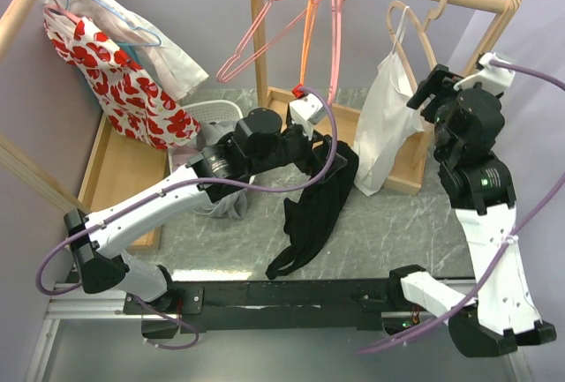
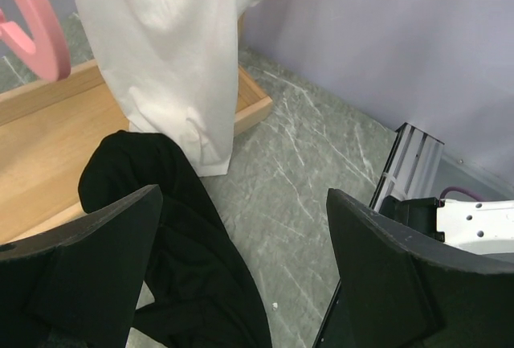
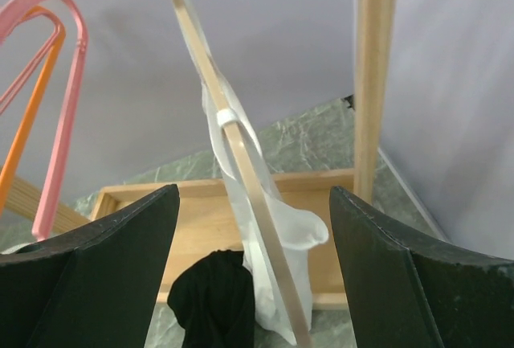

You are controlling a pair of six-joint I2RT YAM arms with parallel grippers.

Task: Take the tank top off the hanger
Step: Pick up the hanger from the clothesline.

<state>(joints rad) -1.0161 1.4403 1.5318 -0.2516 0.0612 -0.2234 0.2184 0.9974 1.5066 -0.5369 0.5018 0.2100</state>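
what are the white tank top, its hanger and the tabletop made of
White tank top: thin soft fabric, probably a cotton knit; matte, hangs in limp folds. Hanger: pale unpainted wood by its tan matte look, cut as a flat strip. Tabletop: grey marble-look surface with white veins; real stone or printed laminate, cannot tell.

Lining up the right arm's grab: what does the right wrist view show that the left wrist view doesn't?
Only right wrist: the wooden hanger with the tank top strap over it, the post, and an orange hanger. Only left wrist: a metal rail at the table edge. Both: the tank top, the black garment beneath it, the wooden base, and a pink hanger.
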